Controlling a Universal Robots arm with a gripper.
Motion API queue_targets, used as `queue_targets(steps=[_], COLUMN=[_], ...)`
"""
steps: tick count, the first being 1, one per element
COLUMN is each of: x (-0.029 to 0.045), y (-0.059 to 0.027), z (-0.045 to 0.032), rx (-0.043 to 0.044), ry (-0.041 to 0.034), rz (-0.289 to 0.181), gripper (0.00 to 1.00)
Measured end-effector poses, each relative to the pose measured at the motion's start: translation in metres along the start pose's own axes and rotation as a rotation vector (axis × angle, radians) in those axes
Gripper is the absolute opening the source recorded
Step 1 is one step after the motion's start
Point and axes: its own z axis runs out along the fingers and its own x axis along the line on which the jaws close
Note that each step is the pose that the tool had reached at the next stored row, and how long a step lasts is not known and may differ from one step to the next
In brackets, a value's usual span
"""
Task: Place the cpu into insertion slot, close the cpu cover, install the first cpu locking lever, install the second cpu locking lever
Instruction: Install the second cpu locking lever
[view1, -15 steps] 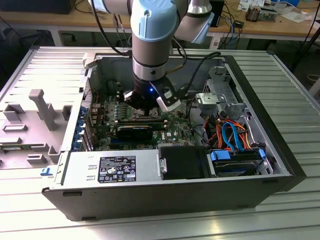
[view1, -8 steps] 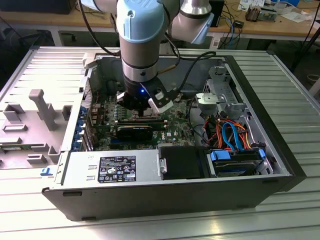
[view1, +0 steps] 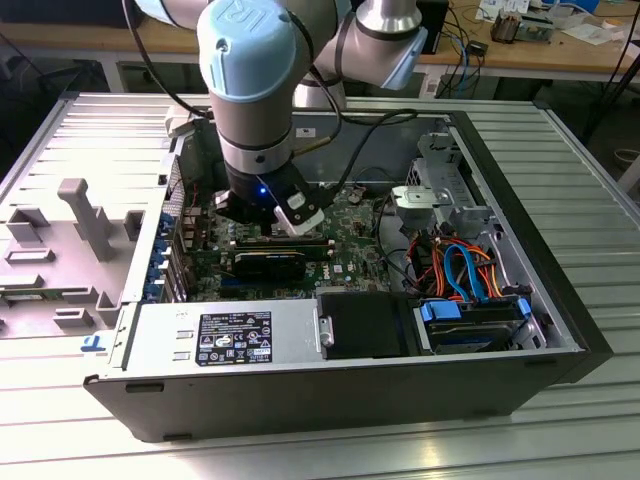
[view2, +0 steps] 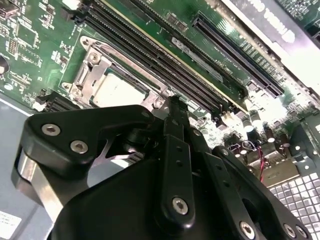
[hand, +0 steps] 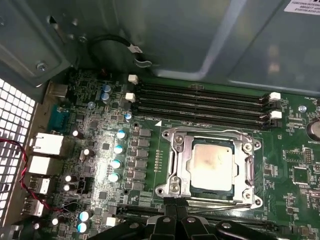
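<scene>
My gripper (hand: 176, 212): fingers pressed together to a narrow tip, nothing between them, hanging low over the motherboard (hand: 100, 145) just off one edge of the socket.

Which way the work lies: straight ahead of my fingertips — the insertion slot (hand: 172, 165) starts right beside them, and a thin wire locking lever (hand: 220, 204) runs along the near edge, crosswise to my fingers.

The cpu (hand: 212, 164): seated flat in the slot, dull silver top with a pale smudge.

The cpu cover (hand: 249, 167): silver frame lying down around the chip, window showing it.

Beyond: long black memory slots (hand: 200, 102) — parallel to the socket's far edge.
</scene>
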Motion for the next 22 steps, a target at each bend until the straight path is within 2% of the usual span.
queue_targets(steps=[10, 13, 15, 16, 17, 19, 22], x=[0.0137, 0.0154, 0.0156, 0.0156, 0.0155, 0.0156, 0.0158], y=[0.0003, -0.0004, -0.0010, -0.0011, -0.0011, -0.0013, -0.0034], z=[0.0048, 0.0086, 0.0107, 0.0112, 0.0116, 0.0121, 0.0125], rx=[-0.0013, -0.0020, -0.0063, -0.0115, -0.0210, -0.0309, -0.0350], ry=[-0.0001, 0.0000, 0.0001, -0.0004, -0.0016, -0.0029, -0.0034], rz=[0.000, 0.000, -0.002, -0.003, -0.003, -0.003, -0.003], gripper=[0.11, 0.11, 0.11, 0.11, 0.11, 0.11, 0.11])
